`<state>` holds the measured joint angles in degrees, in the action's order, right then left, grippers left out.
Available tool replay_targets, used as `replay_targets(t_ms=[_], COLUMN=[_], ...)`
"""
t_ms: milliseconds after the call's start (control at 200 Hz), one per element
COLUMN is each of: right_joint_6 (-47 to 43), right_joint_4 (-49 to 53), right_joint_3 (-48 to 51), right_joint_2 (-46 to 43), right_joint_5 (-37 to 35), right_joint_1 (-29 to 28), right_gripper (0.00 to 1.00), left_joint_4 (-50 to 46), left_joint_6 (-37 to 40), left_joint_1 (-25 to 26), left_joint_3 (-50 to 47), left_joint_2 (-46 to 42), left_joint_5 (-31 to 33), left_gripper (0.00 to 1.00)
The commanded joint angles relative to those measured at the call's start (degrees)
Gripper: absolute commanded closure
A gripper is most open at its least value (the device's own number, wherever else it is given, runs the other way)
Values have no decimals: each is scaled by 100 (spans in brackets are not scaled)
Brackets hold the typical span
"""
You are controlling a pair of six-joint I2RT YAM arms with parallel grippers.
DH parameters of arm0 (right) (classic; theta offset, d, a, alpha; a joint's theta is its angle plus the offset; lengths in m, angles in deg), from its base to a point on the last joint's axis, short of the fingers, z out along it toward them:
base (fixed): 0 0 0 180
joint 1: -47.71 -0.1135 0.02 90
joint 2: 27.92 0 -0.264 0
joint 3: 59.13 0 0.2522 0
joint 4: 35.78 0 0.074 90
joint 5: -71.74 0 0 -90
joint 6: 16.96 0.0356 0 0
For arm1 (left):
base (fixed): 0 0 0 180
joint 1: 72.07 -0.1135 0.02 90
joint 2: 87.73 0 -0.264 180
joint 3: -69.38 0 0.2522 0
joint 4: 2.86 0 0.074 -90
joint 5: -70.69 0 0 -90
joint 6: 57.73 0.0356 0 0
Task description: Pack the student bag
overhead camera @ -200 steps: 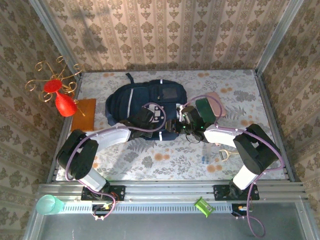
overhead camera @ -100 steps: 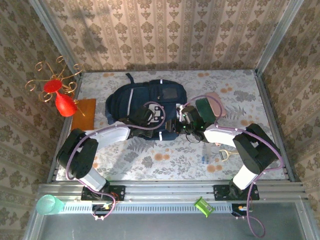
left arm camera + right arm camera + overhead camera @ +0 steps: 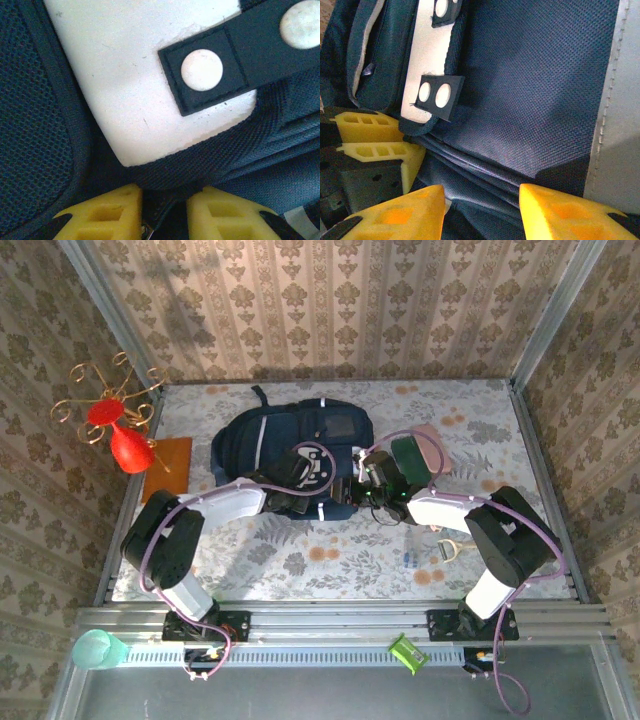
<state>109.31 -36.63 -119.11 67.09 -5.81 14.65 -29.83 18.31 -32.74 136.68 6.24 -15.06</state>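
Backpack lies flat at the far middle of the table, its near edge facing my bases. My guess is it sits there so both arms reach the same seam.

Both my grippers are at that near edge, close together. In the left wrist view the white patch and its snap strap are right above my fingers.

The left gripper has its fingers drawn close with a dark seam of the backpack between them. It reads as a pinch on that seam, maybe on a zip line, though I can't make out a puller for sure. The right wrist view also shows those fingers nearly together at the bag's edge.

The right gripper stands about half spread, with navy folds running between the fingers. I can't tell whether it bites or just straddles them.

I judge one side is anchoring the cloth while the other works the mouth open. Nothing looks packed yet and no opening shows.

Further out:
- A green thing is just beside my right wrist.
- A flat brown board sits left of the bag.
- A red vase is at the board's corner.

The green thing and the board may be waiting to go in.
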Motion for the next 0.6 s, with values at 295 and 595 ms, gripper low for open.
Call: replay_targets(t_ms=[295,595], right_joint_6=[31,41], right_joint_4=[537,536], right_joint_3=[59,121], right_joint_2=[352,317], right_joint_5=[-71,-108], right_joint_1=[45,62], right_gripper=[53,53], left_joint_4=[148,233], left_joint_6=[61,-53], left_joint_1=[-114,-136], left_joint_3=[-196,-375], left_joint_2=[-491,-809], left_joint_5=[119,241], left_gripper=[90,100])
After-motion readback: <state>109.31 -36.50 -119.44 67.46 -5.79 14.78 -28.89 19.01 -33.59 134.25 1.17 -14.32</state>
